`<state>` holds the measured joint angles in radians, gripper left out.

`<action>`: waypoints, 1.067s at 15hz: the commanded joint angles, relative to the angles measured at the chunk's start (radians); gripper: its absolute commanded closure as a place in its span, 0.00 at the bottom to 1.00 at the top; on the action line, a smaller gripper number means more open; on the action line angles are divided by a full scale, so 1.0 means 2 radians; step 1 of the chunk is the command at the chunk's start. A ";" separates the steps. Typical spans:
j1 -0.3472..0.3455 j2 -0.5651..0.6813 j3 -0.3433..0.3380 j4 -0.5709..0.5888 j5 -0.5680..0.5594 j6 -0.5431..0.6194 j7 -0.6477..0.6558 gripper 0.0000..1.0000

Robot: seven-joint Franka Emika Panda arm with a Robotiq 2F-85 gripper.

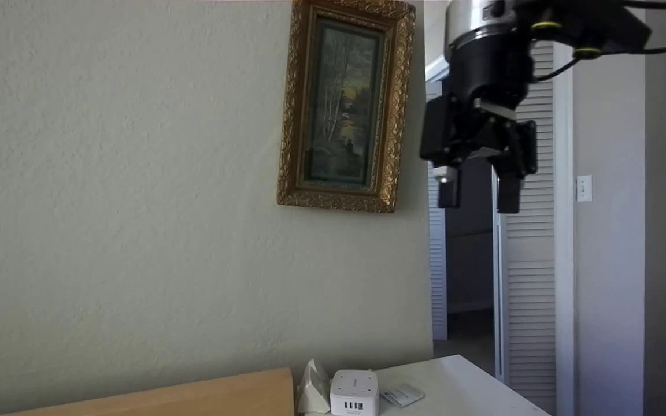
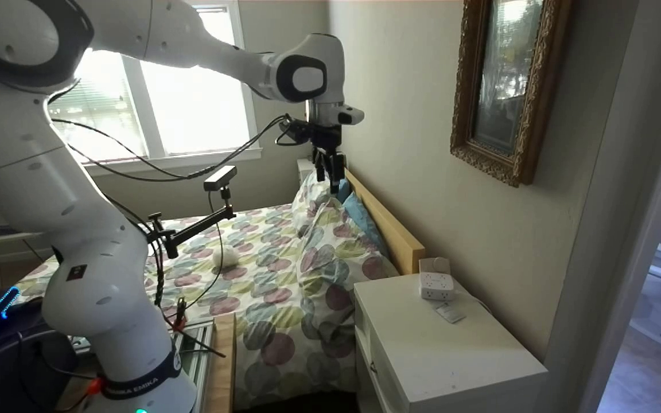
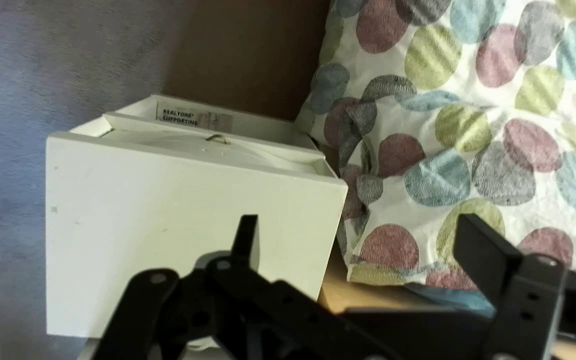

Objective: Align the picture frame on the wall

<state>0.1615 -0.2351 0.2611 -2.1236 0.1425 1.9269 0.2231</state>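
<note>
The picture frame is tall, ornate and gold-brown around a dark landscape painting. It hangs on the pale grey-green wall and leans, its top towards the right and its lower edge sloping down to the right. It shows from the side on the wall in an exterior view, as a frame with its top cut off. My gripper points down, apart from the frame, and appears left of it there. The gripper also hangs above the bed's head end. In the wrist view the gripper is open and empty; the frame is out of view.
A white nightstand stands below the frame, bearing a white power block and a small packet. A wooden headboard runs along the wall behind the bed. A white louvered door stands beyond the wall's edge.
</note>
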 commanded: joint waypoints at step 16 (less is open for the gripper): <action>0.103 0.278 0.017 0.326 -0.411 0.105 0.322 0.00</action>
<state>0.3001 0.1941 0.3435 -1.6470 -0.6213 2.1824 0.9074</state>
